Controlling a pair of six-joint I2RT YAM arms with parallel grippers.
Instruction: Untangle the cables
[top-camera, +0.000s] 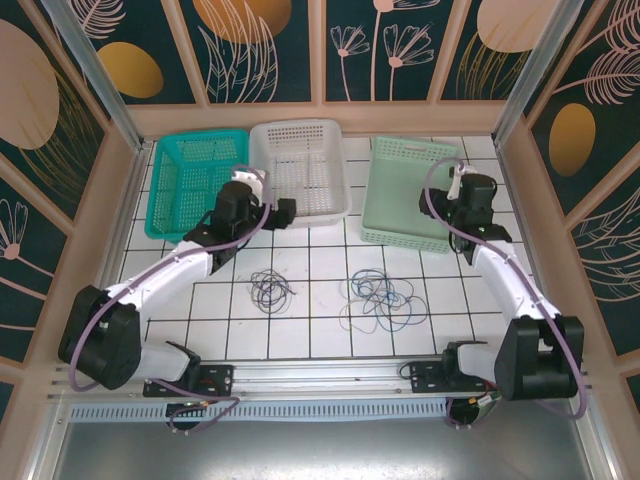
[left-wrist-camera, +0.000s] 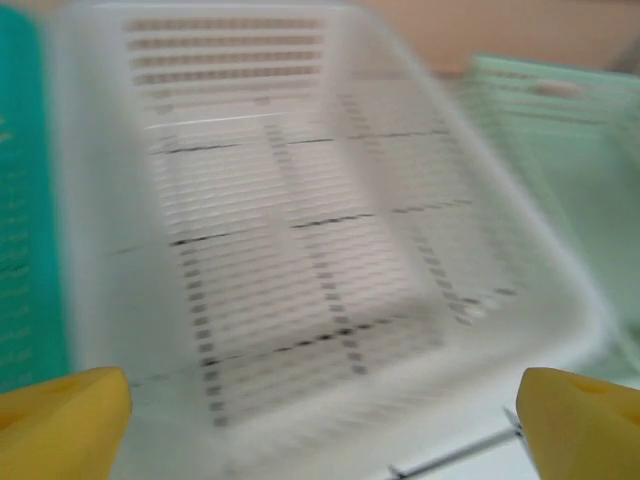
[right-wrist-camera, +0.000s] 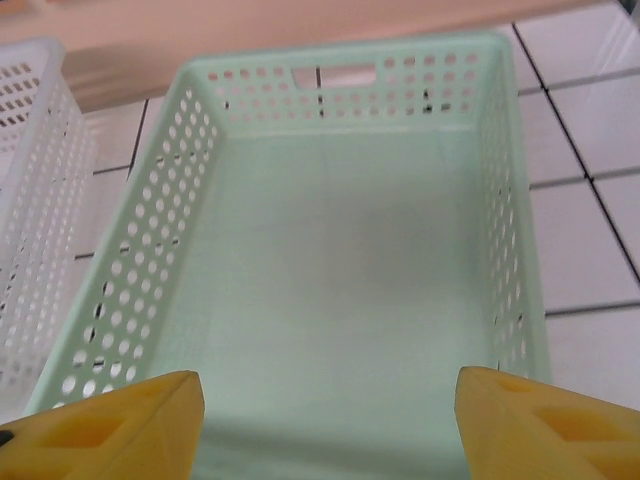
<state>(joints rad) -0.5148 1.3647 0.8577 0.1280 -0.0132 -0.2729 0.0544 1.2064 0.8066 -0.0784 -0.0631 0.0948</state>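
The cables lie on the white tiled table in two heaps. A small dark coil (top-camera: 270, 290) sits left of centre, and a larger tangle of dark and blue loops (top-camera: 381, 298) lies to its right. My left gripper (top-camera: 282, 212) hovers at the near edge of the white basket (top-camera: 300, 135), well behind the coil. Its yellow fingertips (left-wrist-camera: 60, 415) stand wide apart, so the left gripper (left-wrist-camera: 325, 425) is open and empty in a blurred wrist view. Over the pale green basket (top-camera: 415, 150), my right gripper (top-camera: 468, 192) is also open. The right gripper (right-wrist-camera: 330, 425) has nothing between its fingertips (right-wrist-camera: 540, 425).
A teal basket (top-camera: 165, 190) stands at the back left beside the white basket (left-wrist-camera: 90, 200). The pale green basket (right-wrist-camera: 340, 50) has a bare floor. Wooden walls with aluminium posts close in the table on three sides.
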